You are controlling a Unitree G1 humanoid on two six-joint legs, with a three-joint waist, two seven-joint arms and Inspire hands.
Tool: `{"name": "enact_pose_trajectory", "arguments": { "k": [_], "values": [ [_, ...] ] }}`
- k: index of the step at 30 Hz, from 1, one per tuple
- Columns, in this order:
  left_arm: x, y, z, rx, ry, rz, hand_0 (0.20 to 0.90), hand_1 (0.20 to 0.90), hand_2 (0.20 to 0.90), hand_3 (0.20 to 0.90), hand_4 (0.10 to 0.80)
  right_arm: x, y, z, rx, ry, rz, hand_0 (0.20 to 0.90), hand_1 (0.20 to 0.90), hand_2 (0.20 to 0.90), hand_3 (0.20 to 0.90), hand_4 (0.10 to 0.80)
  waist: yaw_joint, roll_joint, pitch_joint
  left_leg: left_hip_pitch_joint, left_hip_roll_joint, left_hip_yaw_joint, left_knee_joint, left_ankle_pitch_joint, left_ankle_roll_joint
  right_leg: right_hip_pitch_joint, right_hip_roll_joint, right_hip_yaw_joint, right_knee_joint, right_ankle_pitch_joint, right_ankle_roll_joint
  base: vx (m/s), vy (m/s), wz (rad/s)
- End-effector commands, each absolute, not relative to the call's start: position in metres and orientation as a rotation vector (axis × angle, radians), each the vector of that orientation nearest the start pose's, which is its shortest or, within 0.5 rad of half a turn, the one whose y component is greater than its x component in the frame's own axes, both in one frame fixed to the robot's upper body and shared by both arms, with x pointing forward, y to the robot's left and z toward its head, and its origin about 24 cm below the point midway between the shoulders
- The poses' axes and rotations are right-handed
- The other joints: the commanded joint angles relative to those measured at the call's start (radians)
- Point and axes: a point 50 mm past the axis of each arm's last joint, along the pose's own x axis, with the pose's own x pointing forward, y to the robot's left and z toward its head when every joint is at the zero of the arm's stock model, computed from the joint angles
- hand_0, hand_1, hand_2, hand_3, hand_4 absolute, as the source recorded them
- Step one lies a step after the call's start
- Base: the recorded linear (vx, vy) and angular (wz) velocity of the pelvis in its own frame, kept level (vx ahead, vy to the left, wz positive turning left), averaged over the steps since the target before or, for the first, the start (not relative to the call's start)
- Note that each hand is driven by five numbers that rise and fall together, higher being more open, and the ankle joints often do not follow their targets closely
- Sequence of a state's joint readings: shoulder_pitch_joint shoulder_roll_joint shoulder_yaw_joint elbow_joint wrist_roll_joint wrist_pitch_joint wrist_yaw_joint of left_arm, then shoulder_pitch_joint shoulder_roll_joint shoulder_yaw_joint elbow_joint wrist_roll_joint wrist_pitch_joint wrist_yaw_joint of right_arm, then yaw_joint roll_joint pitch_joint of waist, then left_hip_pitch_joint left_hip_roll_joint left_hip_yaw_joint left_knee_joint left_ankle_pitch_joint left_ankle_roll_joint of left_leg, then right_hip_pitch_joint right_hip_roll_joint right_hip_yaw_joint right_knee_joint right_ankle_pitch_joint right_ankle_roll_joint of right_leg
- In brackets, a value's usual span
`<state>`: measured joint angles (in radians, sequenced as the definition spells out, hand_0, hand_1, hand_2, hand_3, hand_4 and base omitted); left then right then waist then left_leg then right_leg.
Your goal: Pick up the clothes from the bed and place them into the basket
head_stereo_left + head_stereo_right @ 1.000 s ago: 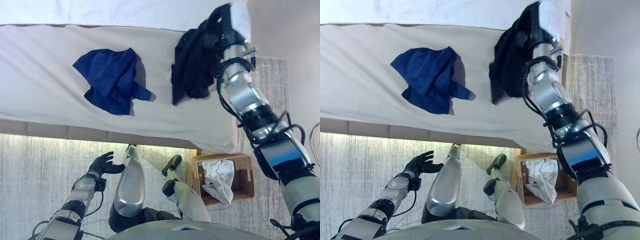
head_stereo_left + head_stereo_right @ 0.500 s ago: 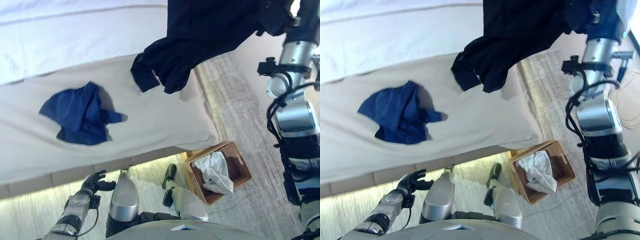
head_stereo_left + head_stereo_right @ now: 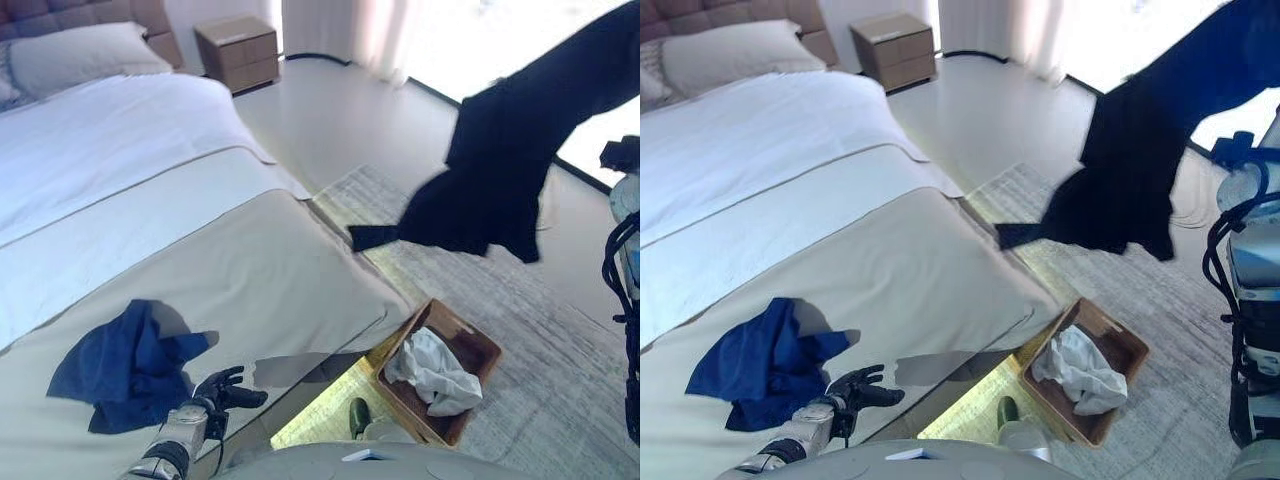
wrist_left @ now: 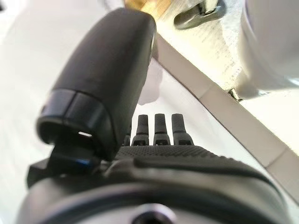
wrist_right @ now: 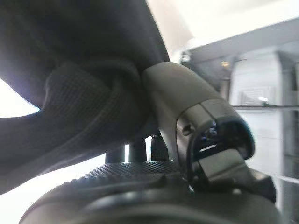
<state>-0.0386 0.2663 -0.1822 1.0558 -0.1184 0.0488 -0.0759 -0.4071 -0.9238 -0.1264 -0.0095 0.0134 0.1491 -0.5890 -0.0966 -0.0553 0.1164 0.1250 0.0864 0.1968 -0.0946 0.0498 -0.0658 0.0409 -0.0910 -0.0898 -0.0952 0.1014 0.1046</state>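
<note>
Left eye view: the black garment (image 3: 500, 170) hangs in the air at the right, held from above where the right arm leaves the view, and its lowest folds dangle over the rug (image 3: 560, 330), beyond and somewhat above the wooden basket (image 3: 478, 350). The basket sits on the floor by the near corner of the bed (image 3: 260, 270) and already holds a white cloth (image 3: 432, 368). To do this step well, I judge the arm should carry the garment nearer and lower until its hem hangs inside the basket's rim, and let go only then, so no trailing sleeve drapes over the wall. A blue garment (image 3: 125, 365) lies crumpled on the near left of the bed, with the left hand (image 3: 222, 388) just right of it, fingers spread and empty.

Right eye view: the same layout; the black garment's lowest point is clearly far of the basket, not over it.

Left wrist view: the left hand (image 4: 154, 135) shows straight fingers and a raised thumb (image 4: 103, 79), holding nothing, above the pale bedding.

Right wrist view: the right hand (image 5: 154, 163) has black fabric bunched against its thumb (image 5: 187, 107) and draped across the fingers, so the cloth is pinched there.
</note>
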Motion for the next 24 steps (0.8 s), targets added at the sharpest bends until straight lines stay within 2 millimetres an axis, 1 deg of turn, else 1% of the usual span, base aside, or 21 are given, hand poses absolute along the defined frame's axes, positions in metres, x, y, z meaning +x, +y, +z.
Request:
{"name": "enact_pose_trajectory", "arguments": {
  "k": [1,6,10,14,16,18,20,24],
  "values": [
    [0.120,0.236,-0.151,0.287,1.171,-0.079,0.900,0.900,0.900,0.900,0.800,0.256,-0.314,0.314,-0.751,-0.838,-0.848,0.300,0.300,0.300,0.200,0.100,0.026,-0.012,-0.080,0.019,-0.049,0.034,0.007,-0.127,0.051,0.061,0.032,-0.045,0.019,-0.095,-0.017,-0.016,-0.053,-0.06],
    [0.112,0.242,-0.152,0.319,1.205,-0.083,0.900,0.900,0.900,0.900,0.800,0.263,-0.323,0.294,-0.779,-0.724,-0.841,0.300,0.300,0.300,0.200,0.100,0.021,-0.004,-0.075,0.020,-0.048,0.046,0.007,-0.122,0.051,0.059,0.032,-0.051,0.019,-0.094,-0.017,-0.022,-0.048,-0.04],
    [0.110,0.250,-0.151,0.324,1.221,-0.064,0.900,0.900,0.900,0.900,0.800,0.269,-0.331,0.264,-0.810,-0.562,-0.815,0.300,0.300,0.300,0.200,0.100,0.013,0.004,-0.069,0.019,-0.046,0.052,0.007,-0.118,0.051,0.054,0.033,-0.048,0.020,-0.095,-0.018,-0.017,-0.041,-0.04],
    [0.109,0.253,-0.150,0.311,1.208,-0.050,0.900,0.900,0.900,0.900,0.800,0.269,-0.341,0.219,-0.785,-0.384,-0.800,0.300,0.300,0.300,0.200,0.100,-0.001,0.016,-0.054,0.017,-0.043,0.057,0.007,-0.115,0.052,0.046,0.035,-0.042,0.023,-0.096,-0.019,-0.017,-0.022,-0.01],
    [0.109,0.251,-0.150,0.301,1.195,-0.047,0.900,0.900,0.900,0.900,0.800,0.265,-0.347,0.193,-0.777,-0.292,-0.797,0.300,0.300,0.300,0.200,0.100,-0.010,0.025,-0.043,0.015,-0.042,0.060,0.007,-0.114,0.053,0.040,0.035,-0.038,0.027,-0.096,-0.019,-0.015,-0.010,-0.01],
    [0.111,0.249,-0.150,0.292,1.179,-0.045,0.900,0.900,0.900,0.900,0.800,0.260,-0.350,0.172,-0.775,-0.219,-0.799,0.300,0.300,0.300,0.200,0.100,-0.017,0.032,-0.033,0.010,-0.042,0.062,0.007,-0.112,0.055,0.030,0.035,-0.033,0.032,-0.097,-0.019,-0.046,-0.015,-0.01],
    [0.115,0.246,-0.149,0.283,1.157,-0.047,0.900,0.900,0.900,0.900,0.800,0.255,-0.353,0.148,-0.785,-0.117,-0.803,0.300,0.300,0.300,0.200,0.100,-0.026,0.042,-0.019,0.003,-0.042,0.065,0.007,-0.108,0.056,0.016,0.035,-0.028,0.039,-0.096,-0.020,-0.057,-0.015,0.00],
    [0.125,0.241,-0.146,0.269,1.106,-0.052,0.900,0.900,0.900,0.900,0.800,0.243,-0.364,0.117,-0.874,0.025,-0.838,0.300,0.300,0.300,0.200,0.100,-0.042,0.059,0.009,-0.014,-0.043,0.072,0.007,-0.103,0.058,-0.011,0.033,-0.020,0.048,-0.092,-0.018,-0.065,-0.003,-0.08]
  ]
}}
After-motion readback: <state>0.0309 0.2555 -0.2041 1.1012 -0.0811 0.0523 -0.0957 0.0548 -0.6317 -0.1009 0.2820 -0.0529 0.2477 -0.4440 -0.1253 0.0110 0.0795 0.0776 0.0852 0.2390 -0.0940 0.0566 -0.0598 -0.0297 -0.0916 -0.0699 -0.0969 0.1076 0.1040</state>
